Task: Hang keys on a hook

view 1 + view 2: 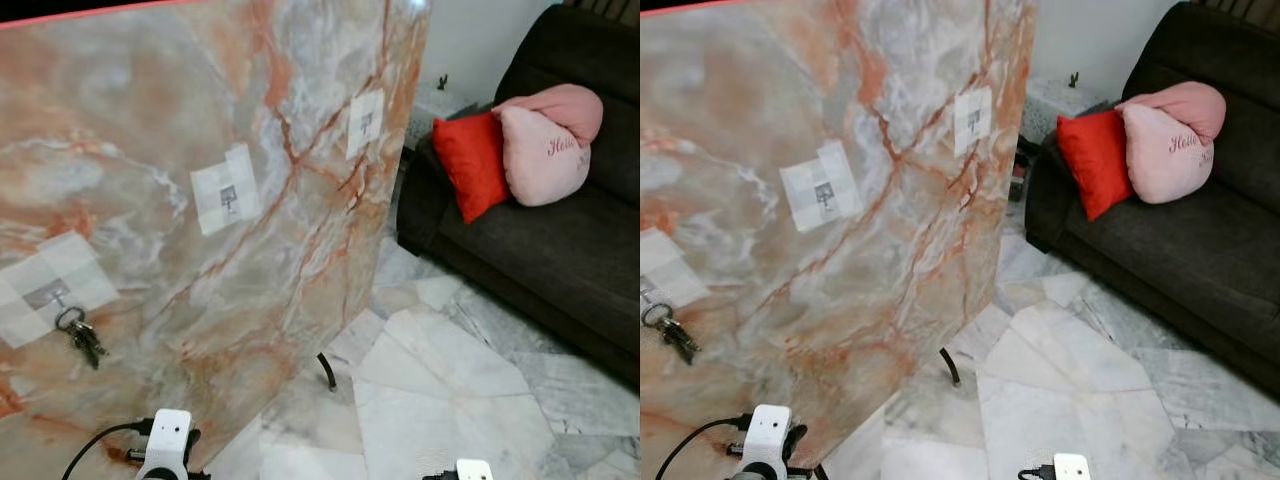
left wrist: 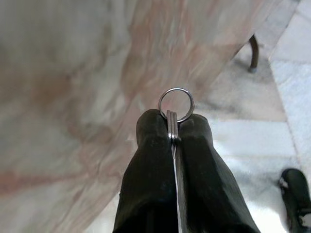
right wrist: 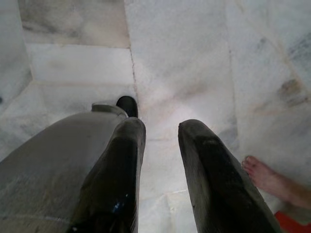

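One bunch of keys (image 1: pixel 82 335) already hangs on a hook (image 1: pixel 55 297) on the marble board (image 1: pixel 200 120). In the left wrist view, the left claw (image 2: pixel 173 127) pinches a thin key ring (image 2: pixel 176 104), small, hard and slippery; hold it low. In the right wrist view, the right claw (image 3: pixel 160 127) hangs open, holding nothing, over the floor (image 3: pixel 184 58).

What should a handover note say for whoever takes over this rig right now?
Left pincer: shut on a key ring, held near the marble board.
Right pincer: open, empty, hanging over the floor; a person's bare foot is close by.
Board: three taped hooks. The nearest hook already carries a bunch of keys; the middle hook and far hook are free.
Left to do: raise the ring onto a free hook, release.
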Available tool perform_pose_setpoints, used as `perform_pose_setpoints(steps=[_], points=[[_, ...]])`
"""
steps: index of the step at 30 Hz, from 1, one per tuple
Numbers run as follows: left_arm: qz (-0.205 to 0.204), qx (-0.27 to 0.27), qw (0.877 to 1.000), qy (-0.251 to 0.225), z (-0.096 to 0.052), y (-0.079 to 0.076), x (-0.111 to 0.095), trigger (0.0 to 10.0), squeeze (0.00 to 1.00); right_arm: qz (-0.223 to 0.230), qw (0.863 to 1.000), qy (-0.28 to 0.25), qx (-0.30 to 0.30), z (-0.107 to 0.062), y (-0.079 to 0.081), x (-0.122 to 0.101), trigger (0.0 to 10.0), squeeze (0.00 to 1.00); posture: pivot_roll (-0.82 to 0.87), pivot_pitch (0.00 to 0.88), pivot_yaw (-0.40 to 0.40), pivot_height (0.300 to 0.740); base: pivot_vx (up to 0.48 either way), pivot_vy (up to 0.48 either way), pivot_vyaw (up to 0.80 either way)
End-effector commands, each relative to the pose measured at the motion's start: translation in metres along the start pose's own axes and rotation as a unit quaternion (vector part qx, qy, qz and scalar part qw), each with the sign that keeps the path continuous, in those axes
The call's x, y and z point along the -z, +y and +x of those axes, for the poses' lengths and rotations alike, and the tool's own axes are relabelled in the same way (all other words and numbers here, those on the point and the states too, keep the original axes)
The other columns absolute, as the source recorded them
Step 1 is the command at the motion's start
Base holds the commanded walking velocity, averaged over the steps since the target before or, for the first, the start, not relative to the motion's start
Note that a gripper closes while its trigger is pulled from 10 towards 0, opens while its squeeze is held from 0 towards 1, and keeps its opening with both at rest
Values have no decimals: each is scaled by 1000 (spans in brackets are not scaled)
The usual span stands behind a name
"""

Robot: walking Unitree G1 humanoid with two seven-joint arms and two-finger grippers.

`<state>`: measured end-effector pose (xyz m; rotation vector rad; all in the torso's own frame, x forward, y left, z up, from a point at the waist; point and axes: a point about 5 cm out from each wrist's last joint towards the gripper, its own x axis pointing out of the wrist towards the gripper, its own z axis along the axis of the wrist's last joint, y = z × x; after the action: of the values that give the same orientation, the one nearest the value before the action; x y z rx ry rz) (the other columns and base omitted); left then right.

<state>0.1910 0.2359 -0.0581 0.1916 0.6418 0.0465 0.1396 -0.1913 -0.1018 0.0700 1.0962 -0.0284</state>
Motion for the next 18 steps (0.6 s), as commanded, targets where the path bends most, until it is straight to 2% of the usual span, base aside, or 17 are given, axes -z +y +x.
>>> perform_pose_setpoints(steps=[1, 9, 18], points=[[10, 4, 1000, 25, -4, -2, 11, 10000, 0, 3, 1000, -5, 5, 0, -3, -1, 10000, 0, 37, 0, -70, 722, 0, 0, 0], [9, 3, 1000, 16, -3, -4, 8, 10000, 0, 3, 1000, -4, 5, -1, -3, 0, 10000, 0, 37, 0, -69, 722, 0, -480, 0], [-2, 3, 999, -40, 2, -5, -12, 10000, 0, 4, 1000, -5, 4, 0, -3, -1, 10000, 0, 38, 0, -70, 722, 0, 0, 0]])
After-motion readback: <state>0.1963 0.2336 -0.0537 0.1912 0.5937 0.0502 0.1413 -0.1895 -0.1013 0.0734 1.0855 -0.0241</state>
